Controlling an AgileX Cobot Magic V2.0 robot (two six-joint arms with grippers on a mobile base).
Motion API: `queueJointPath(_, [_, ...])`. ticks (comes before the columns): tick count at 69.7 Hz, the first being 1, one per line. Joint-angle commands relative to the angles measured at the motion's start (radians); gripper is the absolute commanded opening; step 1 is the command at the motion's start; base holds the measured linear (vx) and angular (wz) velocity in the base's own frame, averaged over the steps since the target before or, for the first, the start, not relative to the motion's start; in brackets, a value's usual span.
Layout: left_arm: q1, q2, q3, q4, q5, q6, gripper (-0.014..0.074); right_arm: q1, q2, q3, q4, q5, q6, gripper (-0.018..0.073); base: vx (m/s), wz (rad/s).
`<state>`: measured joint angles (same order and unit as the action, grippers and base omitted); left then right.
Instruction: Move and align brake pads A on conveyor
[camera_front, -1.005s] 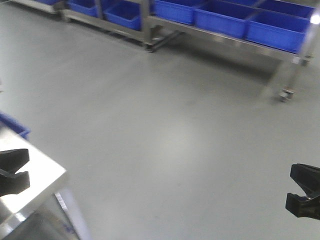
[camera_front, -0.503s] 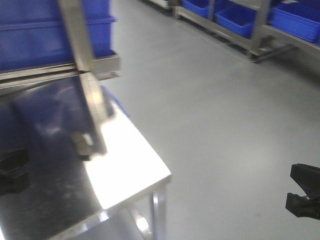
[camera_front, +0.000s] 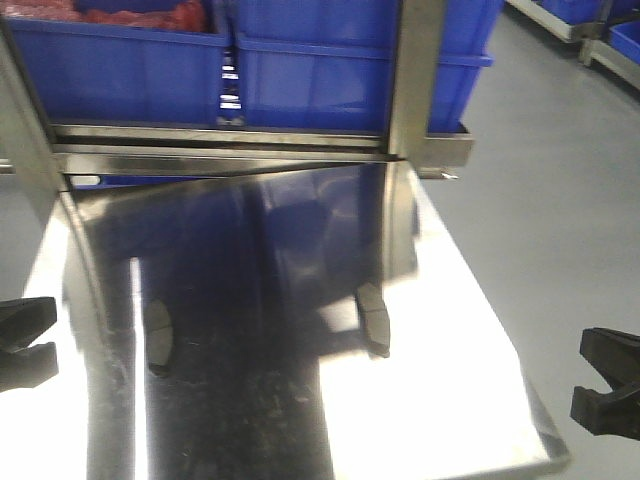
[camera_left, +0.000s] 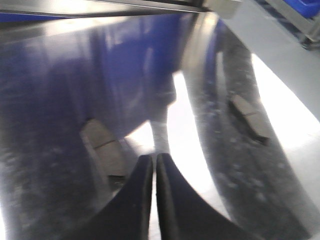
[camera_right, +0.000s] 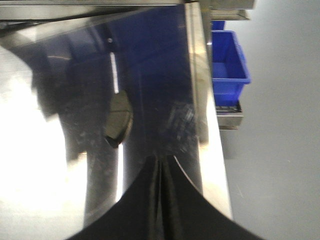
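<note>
Two brake pads A lie on the shiny steel table (camera_front: 470, 400), one on the left (camera_front: 159, 337) and one nearer the middle (camera_front: 373, 318). In the left wrist view the left pad (camera_left: 104, 149) sits just left of my left gripper (camera_left: 154, 160), and the other pad (camera_left: 250, 118) lies to the right. In the right wrist view a pad (camera_right: 119, 121) lies ahead and left of my right gripper (camera_right: 161, 160). Both grippers are shut on nothing and hang above the table. In the front view they show at the left edge (camera_front: 28, 341) and the right edge (camera_front: 606, 394). The conveyor is out of view.
Blue bins (camera_front: 130, 62) stand on a steel shelf behind the table, with an upright post (camera_front: 415, 80) at its right corner. Grey floor (camera_front: 570, 190) lies beyond the table's right edge. A blue bin (camera_right: 229, 59) sits low beside the table.
The front view has swung left, from open grey floor to the steel table and blue bins filling the frame. Both grippers hold the same places in the picture.
</note>
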<state>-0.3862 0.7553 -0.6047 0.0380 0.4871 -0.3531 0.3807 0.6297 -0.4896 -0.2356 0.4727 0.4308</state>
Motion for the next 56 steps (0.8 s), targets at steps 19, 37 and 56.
queueJointPath(19, [-0.005, -0.003, -0.025, -0.002, -0.06, -0.005, -0.0008, -0.001, 0.0, -0.028, -0.016, -0.065, -0.003, -0.001, 0.09, 0.32])
queueJointPath(37, [-0.005, -0.003, -0.025, -0.002, -0.06, -0.005, -0.0008, -0.001, 0.0, -0.028, -0.016, -0.065, -0.003, -0.001, 0.03, 0.11])
queueJointPath(56, [-0.005, -0.003, -0.025, -0.002, -0.06, -0.005, -0.0008, -0.001, 0.0, -0.028, -0.016, -0.067, -0.003, -0.001, 0.0, 0.0])
